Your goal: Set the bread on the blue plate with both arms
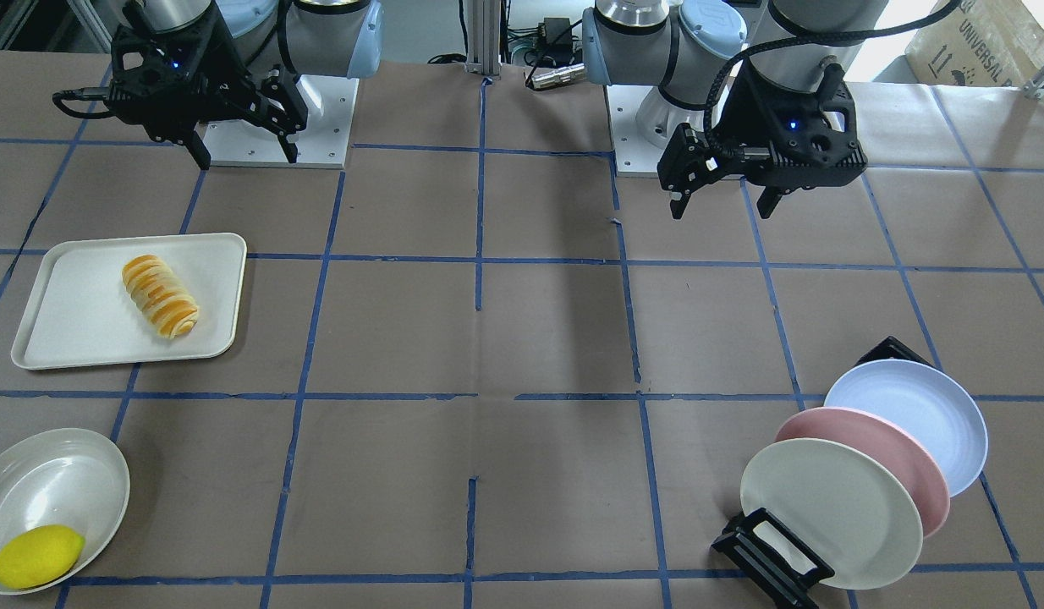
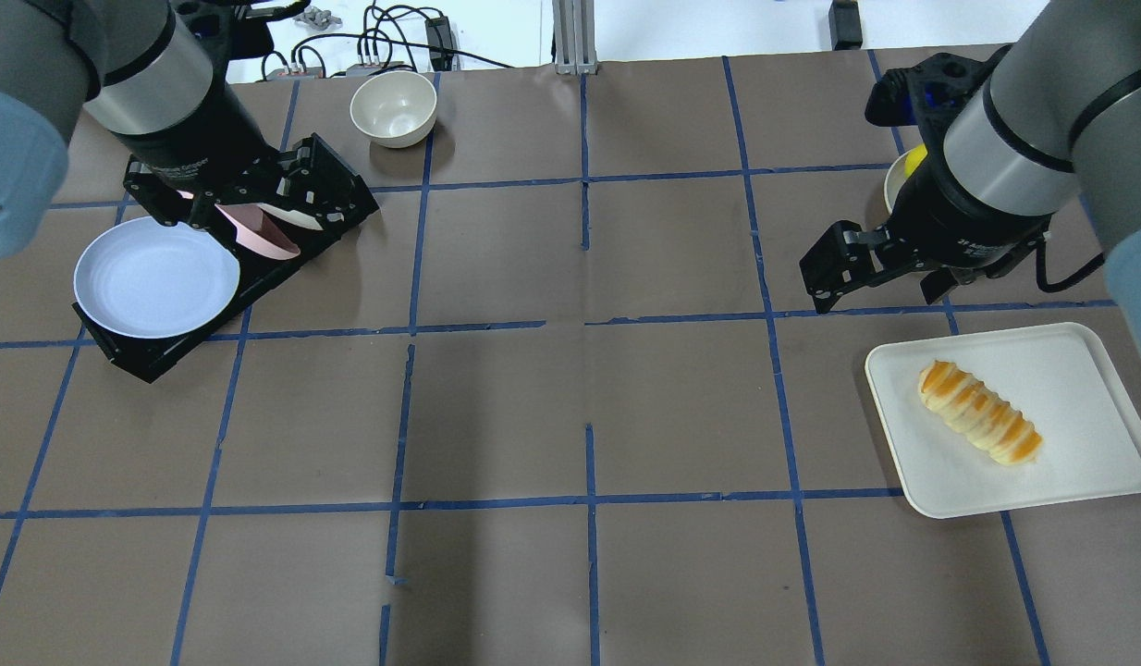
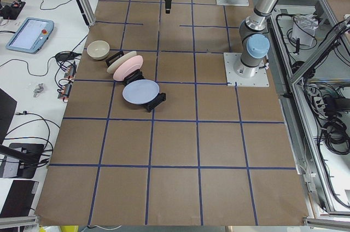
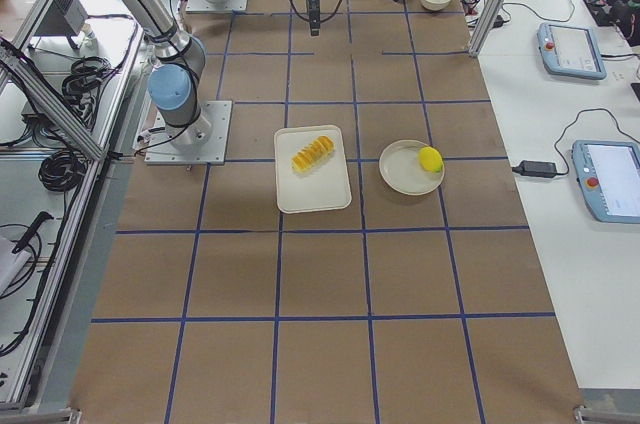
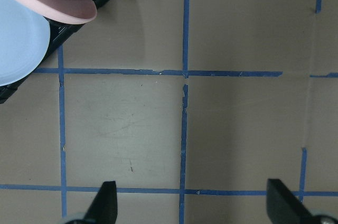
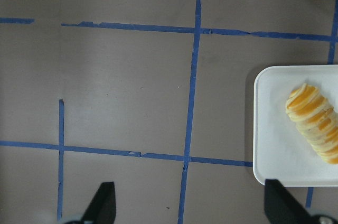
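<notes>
Overhead exterior view puts the bread (image 2: 979,413) at about five o'clock from my right pincer (image 2: 873,298). It is near, but not under the pincer. The bread lies flat on a white tray (image 2: 1079,370), its long axis running from ten o'clock to four o'clock. My right arm is plainly the nearer one, since my left pincer (image 1: 721,210) hangs well apart on the far side of the table. Both pincers are spread wide with nothing between the fingers, as each wrist view shows. The blue plate (image 2: 154,277) sits at about eight o'clock from my left pincer. It stands tilted in the end slot of a black rack (image 2: 136,356), on the side nearest my base. I judge the first reach belongs to the left arm, toward the plate rack. By count there is one bread and one tray. There are three plates in the rack: the blue one, a pink plate (image 2: 261,239) and a cream plate (image 1: 831,512). There is also one lemon (image 1: 37,556) in a shallow dish (image 1: 61,469), and one small empty bowl (image 2: 393,108).
</notes>
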Robot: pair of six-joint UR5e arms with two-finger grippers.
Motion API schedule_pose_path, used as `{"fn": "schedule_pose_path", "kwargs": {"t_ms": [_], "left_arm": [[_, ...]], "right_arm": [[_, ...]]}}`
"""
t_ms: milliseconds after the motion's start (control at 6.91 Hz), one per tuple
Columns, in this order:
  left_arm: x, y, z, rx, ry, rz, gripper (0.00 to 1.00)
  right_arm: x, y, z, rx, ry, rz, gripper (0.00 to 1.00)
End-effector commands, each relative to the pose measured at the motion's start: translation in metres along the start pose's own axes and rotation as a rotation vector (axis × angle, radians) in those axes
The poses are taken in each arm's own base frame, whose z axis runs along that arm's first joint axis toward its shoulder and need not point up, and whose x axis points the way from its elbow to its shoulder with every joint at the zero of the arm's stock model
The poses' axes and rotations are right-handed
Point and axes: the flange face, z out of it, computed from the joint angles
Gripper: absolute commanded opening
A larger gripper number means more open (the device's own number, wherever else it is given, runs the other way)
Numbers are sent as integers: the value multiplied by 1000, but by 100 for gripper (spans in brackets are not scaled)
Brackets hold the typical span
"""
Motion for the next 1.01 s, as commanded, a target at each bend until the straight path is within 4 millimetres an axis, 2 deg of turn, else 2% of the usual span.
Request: {"fn": "schedule_pose_path", "kwargs": {"t_ms": [0,145,289,579,724,868], "left_arm": [[-2,3,-5,-16,-1,-2,100],[-14,-7,-3,-25,-4,-9,100],[-50,-23,-3,-26,1,-35,100],[-135,-49,10,-54,11,44,100],[-181,-64,33,-84,25,85,100],[-229,-77,51,-101,45,59,100]], "right_arm": [[0,0,0,-1,-2,0,100],[0,0,1,-3,-2,0,100],[0,0,0,-1,-2,2,100],[5,-2,10,-14,-3,-26,100],[19,4,39,-60,-12,-108,100],[58,4,68,-44,-8,-177,100]]}}
